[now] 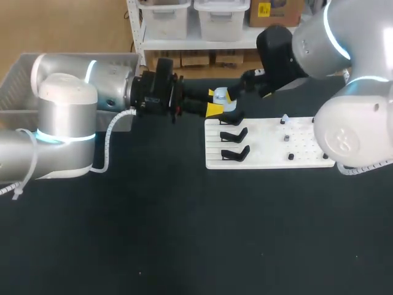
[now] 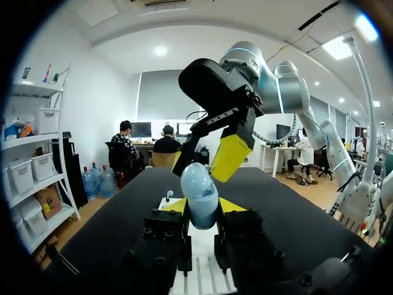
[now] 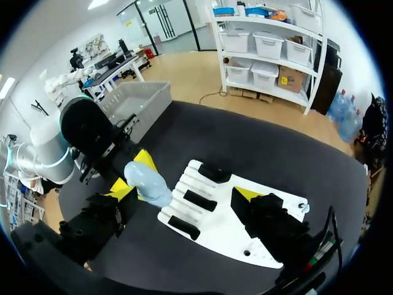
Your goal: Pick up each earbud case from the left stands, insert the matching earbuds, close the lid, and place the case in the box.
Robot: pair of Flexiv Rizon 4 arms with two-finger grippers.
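My left gripper [image 1: 216, 102] is shut on a pale blue earbud case [image 1: 229, 102], held just beyond the far left corner of the white board [image 1: 270, 161]. The lid looks open. In the left wrist view the case [image 2: 199, 195] stands upright between the yellow tips of the left gripper [image 2: 202, 206]. My right gripper [image 2: 206, 157] hangs open close above and behind it. From the right wrist, the case [image 3: 147, 182] lies near one finger of the wide-open right gripper [image 3: 184, 193]. Three black stands [image 1: 234, 136] on the board's left side are bare. Small earbuds [image 1: 287, 138] sit on its right side.
A grey box [image 1: 18, 74] stands at the far left of the table, behind my left arm; it also shows in the right wrist view as the grey box [image 3: 135, 101]. The black tabletop [image 1: 184, 233] stretches in front of the board.
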